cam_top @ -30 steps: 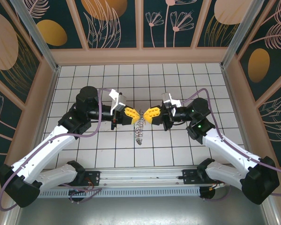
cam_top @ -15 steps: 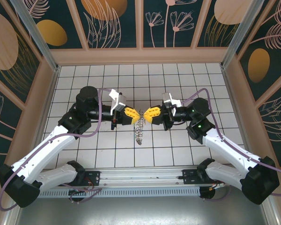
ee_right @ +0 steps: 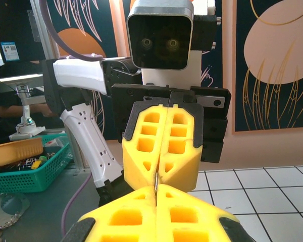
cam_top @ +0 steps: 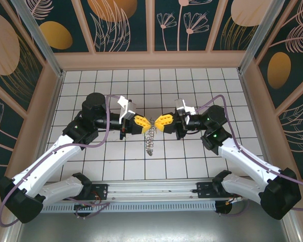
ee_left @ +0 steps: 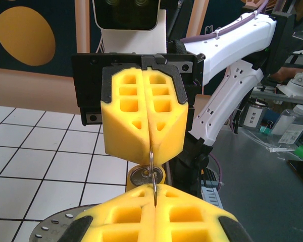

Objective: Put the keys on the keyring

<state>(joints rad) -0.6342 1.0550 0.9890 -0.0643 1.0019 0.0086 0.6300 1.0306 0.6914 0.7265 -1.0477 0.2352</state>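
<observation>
Two-sided pinch up top, dead centre of the white tiled surface [cam_top: 192, 80]: left end effector [cam_top: 147, 122] reaching in from 9 o'clock, right end effector [cam_top: 157, 122] from 3 o'clock, yellow tips nose to nose. Squeezed narrow, both of them, no gap between the pads. Trailing toward 6 o'clock from that meeting point, the keyring [cam_top: 150, 140], a string of fine silvery wire loops. Hanging or lying on the tiles, cannot tell from up here.

Over to the left wrist. Left end effector [ee_left: 154, 196] at 6 o'clock, pressed flat together. Facing it at 12 o'clock, the right end effector [ee_left: 151, 146], seam just as tight. Running straight between the two seams, one thin wire loop of the keyring [ee_left: 152, 160], clamped at both ends. Tucked at 7 o'clock of that loop, just above the near tips, the keys [ee_left: 141, 177]: a small round silvery head on a yellowish tab, touching the wire. Threaded on or merely resting against it, cannot tell.

On to the right wrist. Mirror picture: right end effector [ee_right: 155, 194] at 6 o'clock, left end effector [ee_right: 155, 174] at 12 o'clock, both closed hard. Barely a hairline of wire between the tips. Off at 9 o'clock, beyond the surface, a green basket [ee_right: 25, 174].
</observation>
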